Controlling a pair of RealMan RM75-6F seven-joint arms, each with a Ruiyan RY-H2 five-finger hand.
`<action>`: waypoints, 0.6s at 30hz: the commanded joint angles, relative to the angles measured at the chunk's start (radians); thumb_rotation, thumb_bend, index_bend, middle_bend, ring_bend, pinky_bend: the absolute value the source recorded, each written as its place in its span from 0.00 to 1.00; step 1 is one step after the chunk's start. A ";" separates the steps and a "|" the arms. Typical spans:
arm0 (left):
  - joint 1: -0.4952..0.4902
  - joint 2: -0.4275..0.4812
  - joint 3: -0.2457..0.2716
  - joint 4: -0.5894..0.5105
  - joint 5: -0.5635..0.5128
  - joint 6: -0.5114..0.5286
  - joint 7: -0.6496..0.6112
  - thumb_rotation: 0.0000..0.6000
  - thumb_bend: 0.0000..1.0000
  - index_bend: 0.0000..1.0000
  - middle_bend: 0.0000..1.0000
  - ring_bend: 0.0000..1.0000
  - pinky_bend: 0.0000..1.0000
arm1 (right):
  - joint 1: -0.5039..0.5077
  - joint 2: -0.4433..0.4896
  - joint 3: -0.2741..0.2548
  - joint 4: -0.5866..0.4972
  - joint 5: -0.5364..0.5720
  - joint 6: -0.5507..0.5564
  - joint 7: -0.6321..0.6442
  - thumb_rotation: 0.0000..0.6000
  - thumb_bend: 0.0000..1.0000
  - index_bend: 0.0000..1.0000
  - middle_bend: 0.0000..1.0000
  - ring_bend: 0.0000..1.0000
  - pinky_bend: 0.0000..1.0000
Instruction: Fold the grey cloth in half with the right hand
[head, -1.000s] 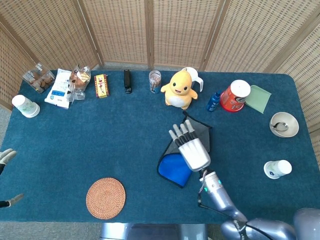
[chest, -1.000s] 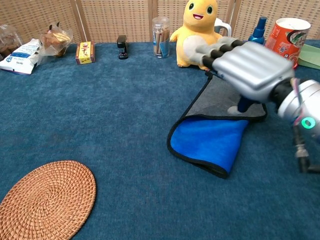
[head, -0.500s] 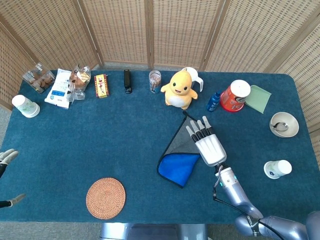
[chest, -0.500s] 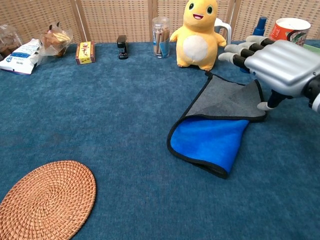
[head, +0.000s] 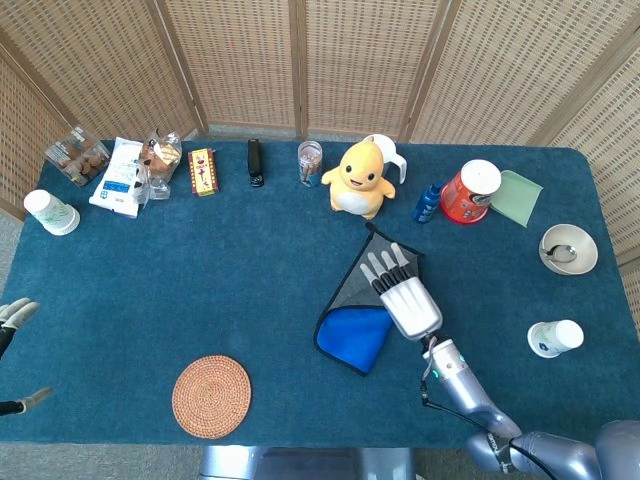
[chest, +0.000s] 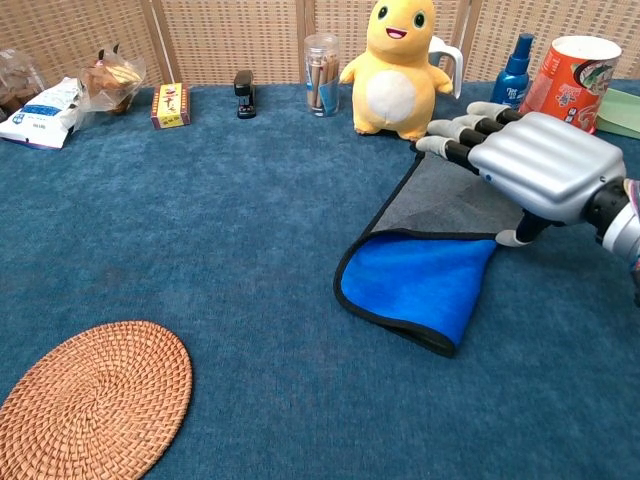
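I am looking down at a wide table (head: 200, 290) covered in napped teal-blue fabric, with woven wicker screens (head: 360, 60) standing along its far edge.

Near the table's centre, toward 4 o'clock, the grey cloth (head: 362, 318) is lying partly folded: a soft grey face with a black stitched border, and a bright blue underside (chest: 420, 285) showing at the near flap. My right hand (head: 405, 295), a smooth silver metal shell with dark-jointed fingers (chest: 455, 130), is hovering palm down over the cloth's right portion, fingers extended and spread toward 12 o'clock, holding nothing. The thumb tip (chest: 510, 238) is sitting at the cloth's right edge; I cannot tell whether it is touching.

At 7 o'clock a round woven rattan coaster (head: 211, 396) is lying flat. At 12 o'clock from the cloth, a plump yellow plush duck (head: 357, 178) is standing just beyond the fingertips, with a white mug (head: 390, 155) behind it. At 1 o'clock sit a red tub with a white lid (head: 470, 191) and a small blue spray bottle (head: 427, 203). Along the far edge are a clear jar (head: 310, 163), a black stapler (head: 255, 162), a small box (head: 202, 171) and snack packets (head: 120, 175). A ceramic bowl (head: 568, 249) sits at 3 o'clock.

My left hand (head: 12, 315) is barely showing at the left border, at 9 o'clock; I cannot tell its state.
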 joint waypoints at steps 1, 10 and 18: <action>0.000 0.000 -0.001 0.001 -0.002 0.000 -0.001 1.00 0.12 0.00 0.00 0.00 0.00 | 0.000 -0.013 0.002 0.020 -0.001 -0.003 0.013 1.00 0.00 0.00 0.00 0.00 0.07; -0.003 -0.001 -0.002 0.000 -0.007 -0.007 0.003 1.00 0.12 0.00 0.00 0.00 0.00 | -0.001 -0.032 0.012 0.069 0.002 -0.009 0.048 1.00 0.00 0.00 0.00 0.00 0.08; -0.004 -0.003 -0.002 -0.003 -0.009 -0.010 0.011 1.00 0.12 0.00 0.00 0.00 0.00 | -0.003 -0.046 0.015 0.101 -0.009 0.001 0.070 1.00 0.00 0.00 0.00 0.00 0.10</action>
